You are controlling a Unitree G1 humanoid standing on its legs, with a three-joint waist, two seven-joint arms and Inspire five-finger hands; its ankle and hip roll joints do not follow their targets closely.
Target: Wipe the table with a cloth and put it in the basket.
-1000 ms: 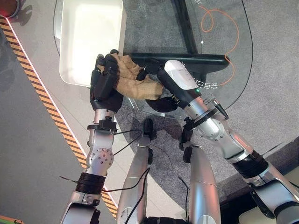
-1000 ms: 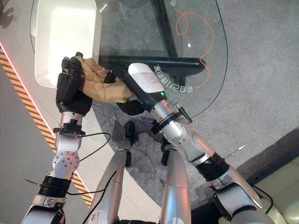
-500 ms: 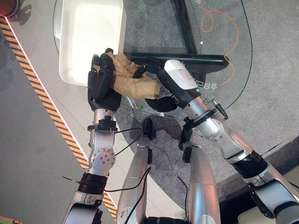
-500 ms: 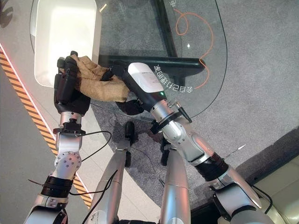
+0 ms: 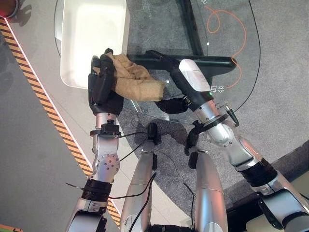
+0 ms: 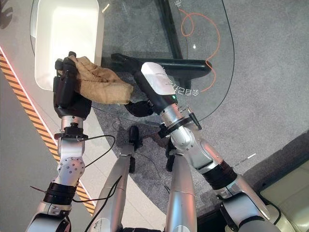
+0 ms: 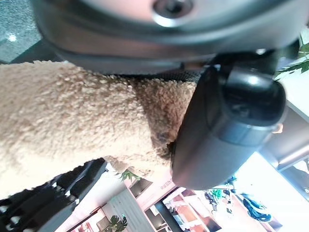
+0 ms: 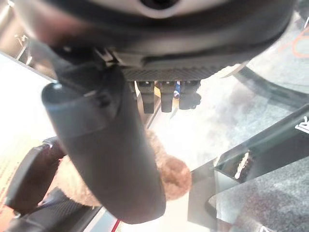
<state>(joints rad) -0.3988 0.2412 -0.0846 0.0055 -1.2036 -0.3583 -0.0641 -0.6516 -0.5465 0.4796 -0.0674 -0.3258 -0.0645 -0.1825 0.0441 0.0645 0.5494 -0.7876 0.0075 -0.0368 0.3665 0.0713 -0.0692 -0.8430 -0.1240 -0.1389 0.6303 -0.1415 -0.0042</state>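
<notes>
1. The left hand (image 5: pixel 102 82) grasps the tan cloth (image 5: pixel 135 82), upper left of centre.
2. The right hand (image 5: pixel 161 60), fingers straight and released, hovers just beside it above the glass counter (image 5: pixel 159 24).
3. The white basket (image 5: pixel 91 29) sits upper left.

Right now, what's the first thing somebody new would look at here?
Probably the fuzzy tan cloth, gripped by the left hand over the near edge of the round glass table. Next, the right hand, open just beside the cloth. Then the big white basket at the table's far left, and an orange line looping across the glass.
</notes>
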